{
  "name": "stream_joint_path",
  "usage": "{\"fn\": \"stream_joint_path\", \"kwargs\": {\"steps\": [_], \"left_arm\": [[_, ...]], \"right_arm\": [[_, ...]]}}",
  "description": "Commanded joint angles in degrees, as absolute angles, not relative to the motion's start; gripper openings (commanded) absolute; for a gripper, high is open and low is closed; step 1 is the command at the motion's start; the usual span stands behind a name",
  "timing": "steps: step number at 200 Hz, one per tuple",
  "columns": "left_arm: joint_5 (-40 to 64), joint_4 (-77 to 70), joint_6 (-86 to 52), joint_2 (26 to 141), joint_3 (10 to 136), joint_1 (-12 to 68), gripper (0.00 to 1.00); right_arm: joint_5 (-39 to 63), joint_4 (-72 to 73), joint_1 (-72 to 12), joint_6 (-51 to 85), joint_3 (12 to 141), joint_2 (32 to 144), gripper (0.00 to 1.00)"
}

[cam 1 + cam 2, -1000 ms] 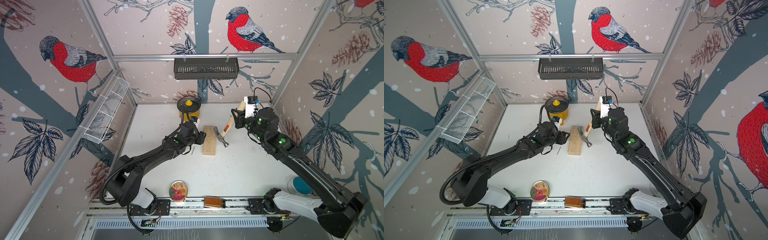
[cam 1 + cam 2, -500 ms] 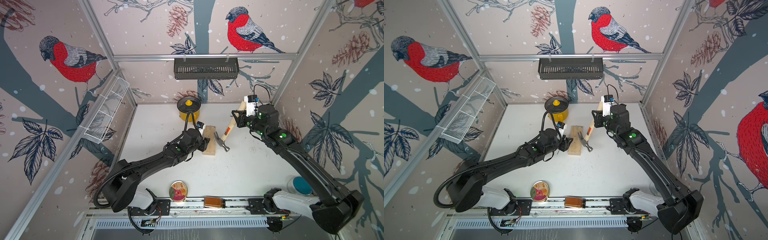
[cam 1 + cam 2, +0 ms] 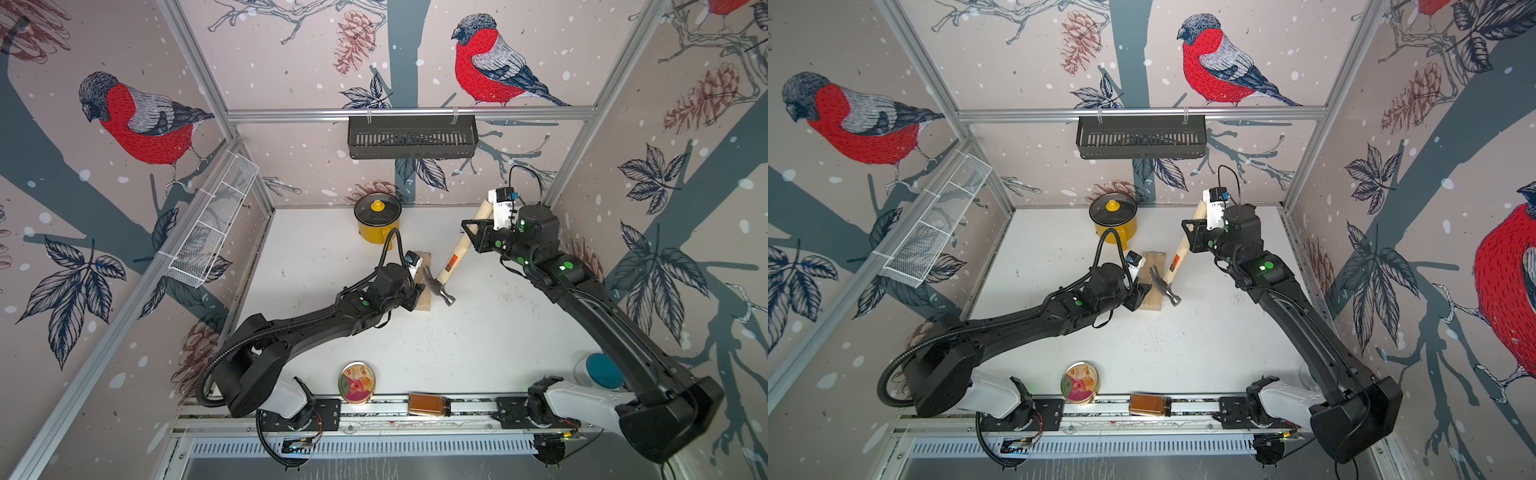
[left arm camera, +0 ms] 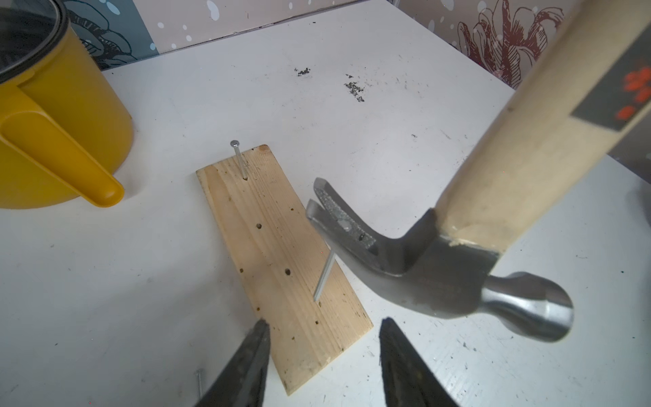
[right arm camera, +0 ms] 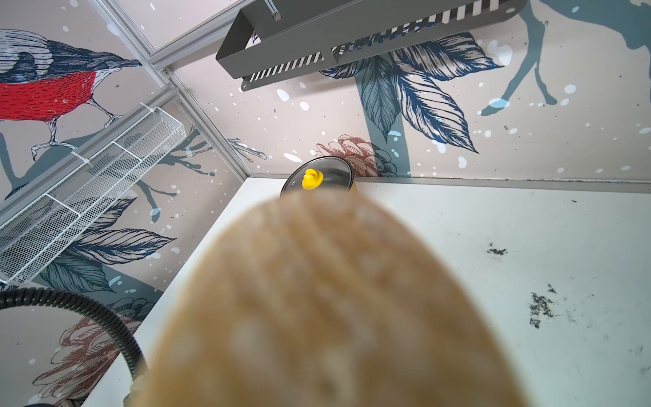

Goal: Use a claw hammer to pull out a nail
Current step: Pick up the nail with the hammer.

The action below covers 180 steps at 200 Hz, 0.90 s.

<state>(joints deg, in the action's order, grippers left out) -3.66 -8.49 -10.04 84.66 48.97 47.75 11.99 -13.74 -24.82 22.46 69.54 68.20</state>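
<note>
Your right gripper (image 3: 473, 235) is clamped on the claw hammer (image 4: 440, 275) near the butt of its handle, which slopes up and away from the wooden board (image 4: 267, 225). The claw sits over the nearer nail (image 4: 323, 278), but whether its head is in the fork is hidden. Your left gripper (image 4: 324, 327), jaws parted, is in the air by the board's near end on the white table (image 4: 387, 123). The yellow pot (image 4: 63, 116) stands apart.

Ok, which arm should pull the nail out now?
Right. The right pincer is shut on the hammer, by its handle, and the claw is at the nail standing in the plank. The left pincer is open at the plank's end, holding no tool.
</note>
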Motion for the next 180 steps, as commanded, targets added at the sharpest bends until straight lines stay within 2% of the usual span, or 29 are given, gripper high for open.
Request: {"fn": "stream_joint_path", "kwargs": {"steps": [1,27,61,180], "left_arm": [[-6.46,-8.21,-7.83,85.62,49.95,48.37,0.48],[-8.03,-7.07,-7.41,86.82,50.69,48.85,0.45],[-8.79,-6.39,-7.05,87.97,51.22,49.04,0.35],[-9.07,-5.71,-6.68,89.82,52.38,49.04,0.29]], "right_arm": [[13.99,-9.23,-24.77,24.38,70.23,68.02,0.00],[14.03,-9.23,-24.71,24.26,70.05,68.02,0.00],[14.00,-9.33,-24.70,24.17,70.13,67.99,0.00],[16.04,-8.88,-24.81,24.23,70.13,68.38,0.00]]}}
